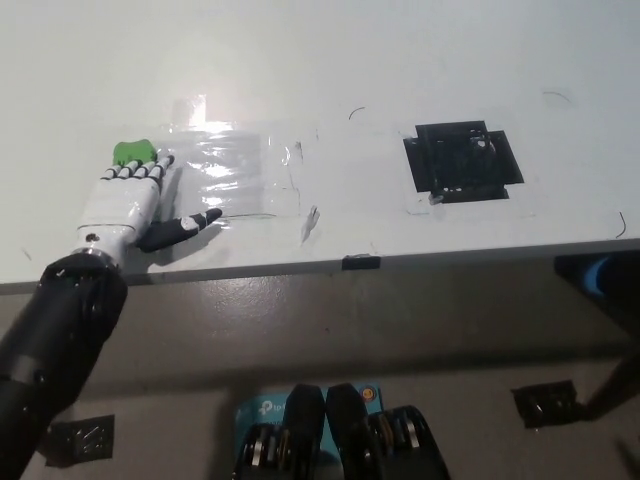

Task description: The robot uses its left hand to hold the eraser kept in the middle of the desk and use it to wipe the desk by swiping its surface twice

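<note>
The green eraser (pixel 130 152) lies on the white desk (pixel 330 60) at the left, only its far end showing. My white left hand (pixel 128 196) lies flat on the desk just in front of it, fingers stretched out and fingertips (pixel 140 171) touching or overlapping the eraser's near edge. The thumb points right toward the clear tape patch. The hand looks open, with nothing gripped. My right hand is out of the picture.
A shiny clear tape patch (pixel 238 172) lies right of the hand. A black tape square (pixel 462 160) sits at the desk's right. The desk's front edge (pixel 400 260) carries a small black clip (pixel 361 262). A blue box (pixel 265 407) is on the floor below.
</note>
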Available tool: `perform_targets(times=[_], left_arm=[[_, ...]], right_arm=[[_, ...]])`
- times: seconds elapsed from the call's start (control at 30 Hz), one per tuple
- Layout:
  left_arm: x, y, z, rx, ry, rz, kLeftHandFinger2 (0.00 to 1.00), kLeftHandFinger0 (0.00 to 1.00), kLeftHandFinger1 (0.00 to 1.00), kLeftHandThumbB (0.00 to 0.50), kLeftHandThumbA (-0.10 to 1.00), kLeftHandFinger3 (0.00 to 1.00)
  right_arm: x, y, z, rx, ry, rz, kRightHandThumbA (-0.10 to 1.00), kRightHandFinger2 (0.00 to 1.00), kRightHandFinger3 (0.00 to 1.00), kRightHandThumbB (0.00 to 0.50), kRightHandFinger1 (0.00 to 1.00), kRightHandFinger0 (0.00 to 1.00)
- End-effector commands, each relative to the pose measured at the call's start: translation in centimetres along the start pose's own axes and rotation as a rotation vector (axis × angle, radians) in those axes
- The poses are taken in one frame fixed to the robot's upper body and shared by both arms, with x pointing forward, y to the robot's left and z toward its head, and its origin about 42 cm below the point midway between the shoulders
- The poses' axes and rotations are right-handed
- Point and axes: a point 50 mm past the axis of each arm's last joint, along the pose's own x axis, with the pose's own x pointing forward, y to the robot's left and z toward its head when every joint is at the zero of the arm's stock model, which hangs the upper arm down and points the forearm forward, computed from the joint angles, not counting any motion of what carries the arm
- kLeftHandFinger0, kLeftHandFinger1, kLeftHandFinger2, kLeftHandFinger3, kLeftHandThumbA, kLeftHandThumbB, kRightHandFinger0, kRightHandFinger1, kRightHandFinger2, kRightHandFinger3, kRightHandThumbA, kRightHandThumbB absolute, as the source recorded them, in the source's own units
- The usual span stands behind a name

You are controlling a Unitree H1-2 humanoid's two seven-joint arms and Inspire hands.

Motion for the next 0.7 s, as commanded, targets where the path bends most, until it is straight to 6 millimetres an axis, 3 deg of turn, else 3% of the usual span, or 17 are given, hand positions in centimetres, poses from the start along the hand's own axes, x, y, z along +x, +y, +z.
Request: perform_targets(times=[0.0, 0.1, 0.2, 0.27, 0.33, 0.37, 0.4, 0.47, 0.57, 0.67], left_arm=[[-1.2, -2.4, -0.5, -0.055, 0.038, -0.039, 1.00, 1.00, 1.00, 0.341, 1.00, 1.00], [-1.8, -4.1, 0.0, -0.065, 0.052, -0.072, 1.00, 1.00, 1.00, 0.333, 1.00, 1.00], [-1.8, -4.4, 0.2, -0.085, 0.062, -0.070, 1.00, 1.00, 1.00, 0.345, 1.00, 1.00], [-1.8, -4.8, 0.6, -0.114, 0.069, -0.077, 1.00, 1.00, 1.00, 0.343, 1.00, 1.00], [-1.7, -4.7, 0.7, -0.115, 0.068, -0.074, 1.00, 1.00, 1.00, 0.343, 1.00, 1.00], [-1.8, -5.2, 1.1, -0.152, 0.056, -0.071, 1.00, 1.00, 1.00, 0.318, 1.00, 1.00], [-2.0, -5.7, 1.6, -0.201, 0.045, -0.057, 1.00, 1.00, 1.00, 0.318, 1.00, 1.00], [-1.9, -5.9, 2.0, -0.215, 0.050, -0.068, 1.00, 1.00, 1.00, 0.326, 1.00, 1.00], [-1.4, -5.9, 3.8, -0.272, 0.034, -0.103, 1.00, 1.00, 1.00, 0.374, 1.00, 1.00], [-1.4, -6.1, 4.5, -0.308, 0.027, -0.107, 1.00, 1.00, 1.00, 0.365, 1.00, 1.00]], right_arm=[[0.4, 0.3, 1.7, 0.007, -0.057, -0.004, 1.00, 1.00, 1.00, 0.151, 1.00, 1.00], [0.4, 0.3, 1.6, 0.019, -0.057, -0.005, 1.00, 1.00, 1.00, 0.135, 1.00, 1.00], [0.7, 0.6, 1.8, 0.015, -0.060, -0.004, 1.00, 1.00, 1.00, 0.125, 1.00, 1.00], [0.9, 0.7, 1.9, 0.018, -0.068, -0.012, 1.00, 1.00, 1.00, 0.174, 1.00, 1.00], [1.0, 0.7, 2.0, 0.018, -0.070, -0.013, 1.00, 1.00, 1.00, 0.174, 1.00, 1.00], [1.0, 0.6, 2.0, 0.032, -0.064, 0.005, 1.00, 1.00, 1.00, 0.145, 1.00, 1.00], [1.0, 0.6, 2.0, 0.024, -0.065, 0.001, 1.00, 1.00, 1.00, 0.158, 1.00, 1.00], [1.0, 0.6, 2.0, 0.024, -0.065, -0.003, 1.00, 1.00, 1.00, 0.165, 1.00, 1.00], [1.0, 0.6, 2.1, 0.015, -0.073, 0.001, 1.00, 1.00, 1.00, 0.159, 1.00, 1.00], [1.1, 0.8, 2.0, 0.023, -0.066, 0.004, 1.00, 1.00, 1.00, 0.171, 1.00, 1.00]])
